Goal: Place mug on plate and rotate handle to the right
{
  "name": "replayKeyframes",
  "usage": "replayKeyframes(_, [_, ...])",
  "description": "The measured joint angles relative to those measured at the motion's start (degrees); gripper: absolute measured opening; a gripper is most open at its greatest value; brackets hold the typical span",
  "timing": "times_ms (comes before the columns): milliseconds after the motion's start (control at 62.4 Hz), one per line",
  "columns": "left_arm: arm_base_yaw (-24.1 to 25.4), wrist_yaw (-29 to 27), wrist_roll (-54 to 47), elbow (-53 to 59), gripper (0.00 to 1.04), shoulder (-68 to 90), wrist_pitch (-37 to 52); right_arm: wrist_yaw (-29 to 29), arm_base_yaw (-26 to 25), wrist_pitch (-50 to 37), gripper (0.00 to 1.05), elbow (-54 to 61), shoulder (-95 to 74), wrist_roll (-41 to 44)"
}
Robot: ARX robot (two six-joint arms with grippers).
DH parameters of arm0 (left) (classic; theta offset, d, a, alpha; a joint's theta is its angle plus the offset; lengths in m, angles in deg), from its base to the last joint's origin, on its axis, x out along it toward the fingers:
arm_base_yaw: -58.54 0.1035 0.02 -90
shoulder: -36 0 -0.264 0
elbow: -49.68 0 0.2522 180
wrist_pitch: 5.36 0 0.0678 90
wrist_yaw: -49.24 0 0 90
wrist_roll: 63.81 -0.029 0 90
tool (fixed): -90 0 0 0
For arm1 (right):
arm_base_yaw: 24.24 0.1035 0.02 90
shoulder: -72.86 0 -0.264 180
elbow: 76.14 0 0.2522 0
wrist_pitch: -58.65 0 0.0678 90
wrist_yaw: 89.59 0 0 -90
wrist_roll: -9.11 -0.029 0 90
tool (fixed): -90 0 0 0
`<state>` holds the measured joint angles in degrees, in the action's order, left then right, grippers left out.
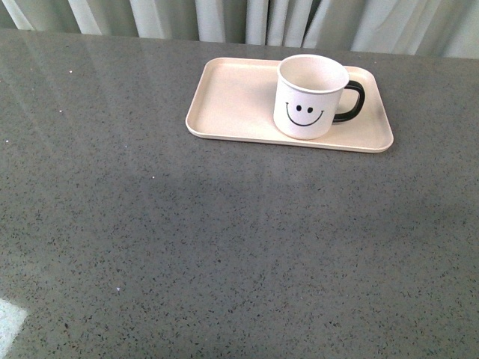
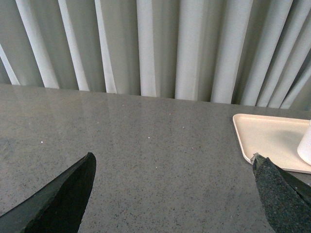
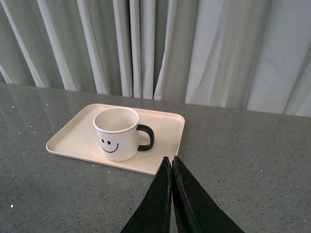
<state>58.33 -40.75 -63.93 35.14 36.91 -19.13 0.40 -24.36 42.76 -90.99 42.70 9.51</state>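
Right tool [image 3: 171, 162] pressed together, left tool [image 2: 172, 167] spread apart; mug [image 1: 308, 97] on plate [image 1: 232, 97] looks rigid, glossy, breakable; grip its handle [image 1: 352, 101].

From the left wrist, the plate [image 2: 265, 138] runs off the frame's edge, so only one end shows, and the mug [image 2: 306, 145] is a bare white sliver at that same edge, face and handle out of sight. The left gripper's [image 2: 172, 167] fingers [image 2: 63, 199] are cut off too, only their tips in frame. From the right wrist, the right gripper's [image 3: 172, 160] fingers [image 3: 192, 204] vanish past the frame. The mug's back side stays hidden in every view, and it covers part of the plate's floor.
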Motion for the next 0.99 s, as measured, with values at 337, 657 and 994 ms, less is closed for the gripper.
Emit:
replayKeyframes(337, [0.00, 0.00, 0.02, 0.00, 0.96, 0.00, 0.00, 0.00, 0.00, 9.16, 0.02, 0.00, 9.68, 0.00])
replayKeyframes(657, [0.00, 0.00, 0.02, 0.00, 0.96, 0.00, 0.00, -0.02, 0.00, 17.35, 0.02, 0.00, 17.92, 0.00])
replayKeyframes(994, [0.00, 0.00, 0.02, 0.00, 0.96, 0.00, 0.00, 0.00, 0.00, 29.35, 0.02, 0.00, 29.57, 0.00])
